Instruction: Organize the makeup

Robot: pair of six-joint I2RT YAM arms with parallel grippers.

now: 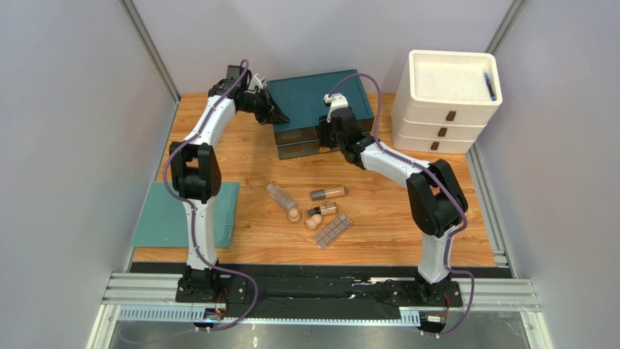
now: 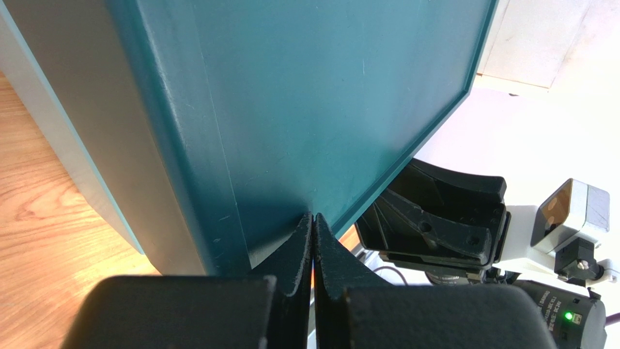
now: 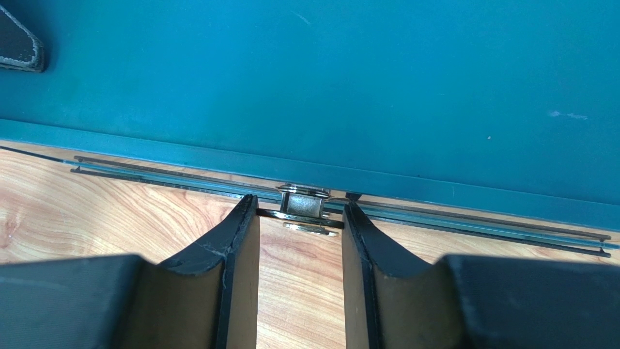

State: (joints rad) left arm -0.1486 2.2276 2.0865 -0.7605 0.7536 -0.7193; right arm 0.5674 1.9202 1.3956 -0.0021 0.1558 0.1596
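Note:
The makeup lies mid-table: a clear bottle (image 1: 281, 196), two brown-tinted tubes (image 1: 327, 193) (image 1: 324, 210), two beige sponges (image 1: 293, 215) (image 1: 313, 222) and a flat palette (image 1: 333, 230). No gripper is near it. My left gripper (image 1: 276, 115) is shut, its tips (image 2: 313, 222) against the left top corner of the teal drawer box (image 1: 320, 109). My right gripper (image 1: 331, 137) is closed at the box's front, low over the table. Its fingertips (image 3: 300, 207) stand either side of a small metal knob (image 3: 304, 203) on a drawer front (image 3: 364, 73), closed on it.
A white three-drawer unit (image 1: 436, 116) stands at the back right with a blue pen (image 1: 490, 83) on its top. A flat teal panel (image 1: 156, 214) lies at the table's left edge. The right arm's wrist (image 2: 436, 218) shows past the box in the left wrist view.

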